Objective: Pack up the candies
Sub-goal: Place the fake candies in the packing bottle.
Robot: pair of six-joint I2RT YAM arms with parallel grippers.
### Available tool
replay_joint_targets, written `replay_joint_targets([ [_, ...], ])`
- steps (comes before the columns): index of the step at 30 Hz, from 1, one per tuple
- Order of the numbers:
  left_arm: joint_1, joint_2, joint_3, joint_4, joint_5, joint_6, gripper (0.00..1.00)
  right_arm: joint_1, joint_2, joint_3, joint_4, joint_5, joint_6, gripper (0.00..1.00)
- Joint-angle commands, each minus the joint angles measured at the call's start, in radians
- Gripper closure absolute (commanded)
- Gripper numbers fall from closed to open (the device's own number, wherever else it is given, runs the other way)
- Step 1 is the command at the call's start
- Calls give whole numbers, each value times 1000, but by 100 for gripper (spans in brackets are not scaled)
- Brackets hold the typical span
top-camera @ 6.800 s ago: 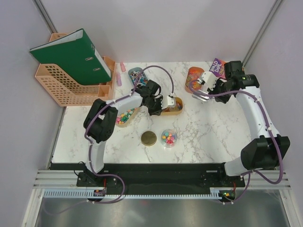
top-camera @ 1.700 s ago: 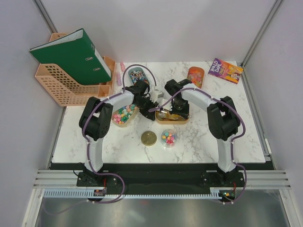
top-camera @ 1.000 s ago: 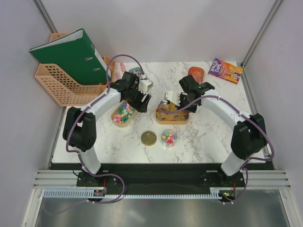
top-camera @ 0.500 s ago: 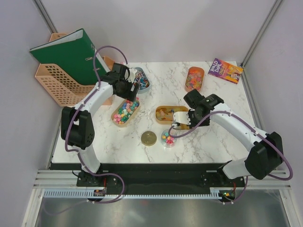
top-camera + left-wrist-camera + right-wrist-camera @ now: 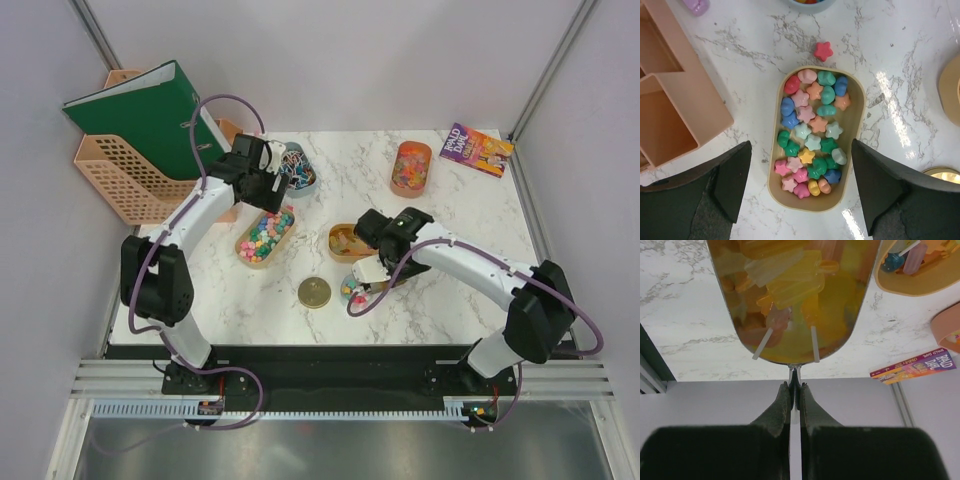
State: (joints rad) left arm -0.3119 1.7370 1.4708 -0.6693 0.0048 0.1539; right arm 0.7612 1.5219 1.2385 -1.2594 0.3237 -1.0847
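Left arm (image 5: pixel 190 215) reaches far-left, left gripper (image 5: pixel 800 172) spread wide above a tray | right arm (image 5: pixel 470 265) bent toward the middle, right gripper (image 5: pixel 794 390) pinching one metal scoop (image 5: pixel 792 300) by its handle | two tan oval trays, left tray (image 5: pixel 771 170) full of candies (image 5: pixel 812 142) | one gold lid (image 5: pixel 314 292) | one red star candy (image 5: pixel 823 50) loose just beyond it

Overhead plus wrist close-ups; shared candies (image 5: pixel 263 238)

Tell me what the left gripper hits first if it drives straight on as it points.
The left gripper points down at the oval tray; going straight on, it would likely meet the candies in it first. How far above them is unclear.
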Motion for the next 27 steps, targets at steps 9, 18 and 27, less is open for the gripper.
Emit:
replay_joint_targets([
  [9, 0, -99, -69, 99, -54, -33, 12, 145, 103, 136, -169, 189, 127, 100],
  [18, 0, -146, -99, 122, -61, -43, 12, 198, 112, 98, -199, 316, 146, 100],
  [27, -1, -195, -135, 142, -75, -43, 11, 202, 130, 122, -199, 389, 128, 100],
])
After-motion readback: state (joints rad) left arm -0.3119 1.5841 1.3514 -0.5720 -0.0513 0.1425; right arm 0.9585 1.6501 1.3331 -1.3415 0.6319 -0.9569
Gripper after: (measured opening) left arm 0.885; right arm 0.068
